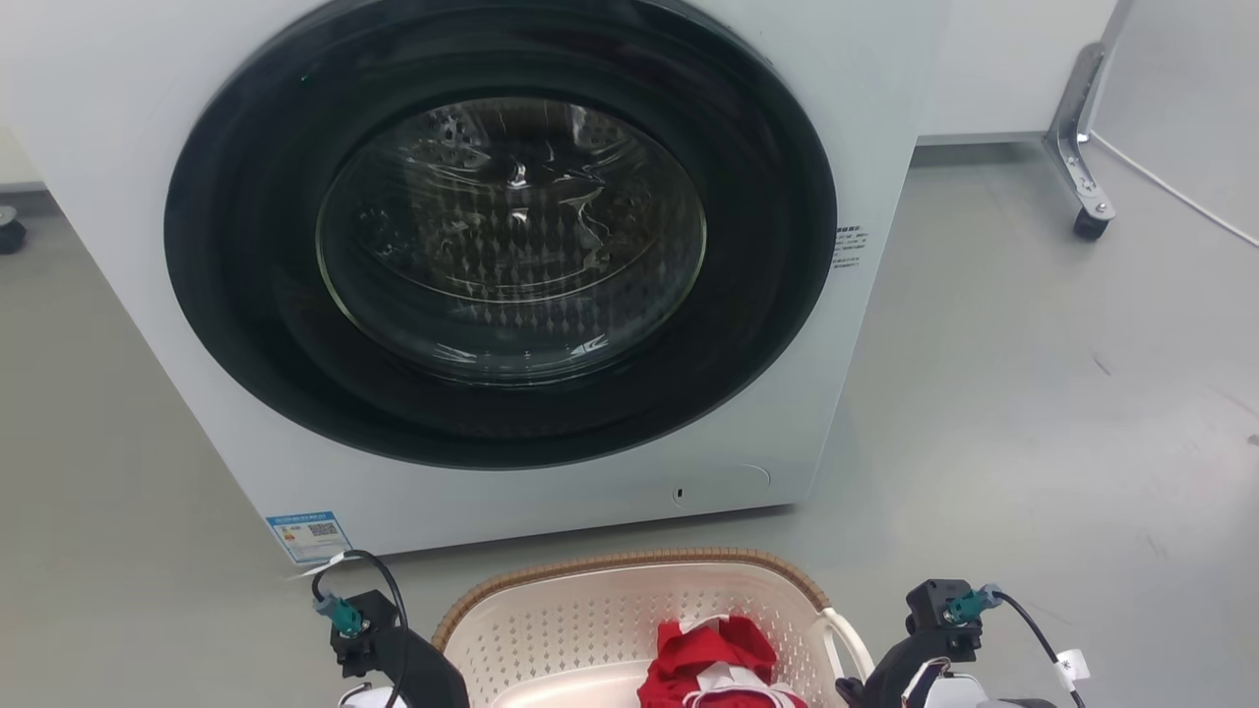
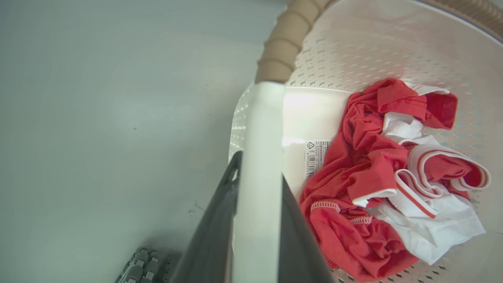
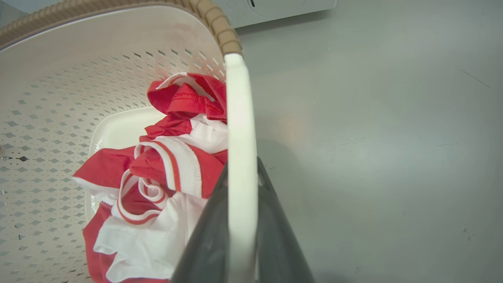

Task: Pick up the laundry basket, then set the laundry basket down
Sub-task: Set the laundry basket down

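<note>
The laundry basket is cream-white and perforated with a brown woven-look rim. It sits at the bottom of the head view, just in front of the washing machine. Red and white clothes lie inside it. In the left wrist view my left gripper is shut on one white loop handle, a dark finger on each side. My right gripper is shut the same way on the other handle. Both wrists show in the head view beside the basket. Whether the basket touches the floor I cannot tell.
A white washing machine with a shut dark round door stands close ahead. At the back right is a metal stand leg on a castor with a white cable. Grey floor stretches to the right.
</note>
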Controlling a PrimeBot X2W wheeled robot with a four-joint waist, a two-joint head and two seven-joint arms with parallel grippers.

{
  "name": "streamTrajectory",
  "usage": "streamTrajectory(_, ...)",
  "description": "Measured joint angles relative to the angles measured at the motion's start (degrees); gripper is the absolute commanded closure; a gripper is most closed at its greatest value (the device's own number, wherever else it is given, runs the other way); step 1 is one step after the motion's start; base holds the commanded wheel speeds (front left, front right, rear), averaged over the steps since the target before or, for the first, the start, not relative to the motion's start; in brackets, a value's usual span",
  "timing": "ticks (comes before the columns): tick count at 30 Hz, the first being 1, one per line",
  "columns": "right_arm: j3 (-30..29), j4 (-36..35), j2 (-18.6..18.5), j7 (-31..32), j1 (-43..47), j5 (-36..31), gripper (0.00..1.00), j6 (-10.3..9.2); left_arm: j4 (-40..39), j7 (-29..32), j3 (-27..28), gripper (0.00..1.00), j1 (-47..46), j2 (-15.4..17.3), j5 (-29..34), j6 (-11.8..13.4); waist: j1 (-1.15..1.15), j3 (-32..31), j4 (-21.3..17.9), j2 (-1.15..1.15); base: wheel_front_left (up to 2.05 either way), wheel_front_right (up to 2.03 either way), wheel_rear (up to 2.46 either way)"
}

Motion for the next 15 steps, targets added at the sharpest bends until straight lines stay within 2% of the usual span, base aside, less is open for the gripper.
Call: streamTrajectory(15, 0.53, -0.24, -0.86, -5.03, -3.56, -0.21, 1.0, 0.0, -2.81, -4.75, -2.03, 1.0, -1.77, 0.01, -0.53, 1.79, 0.01, 7.38, 0.07, 0.0, 0.0, 0.0, 0.0)
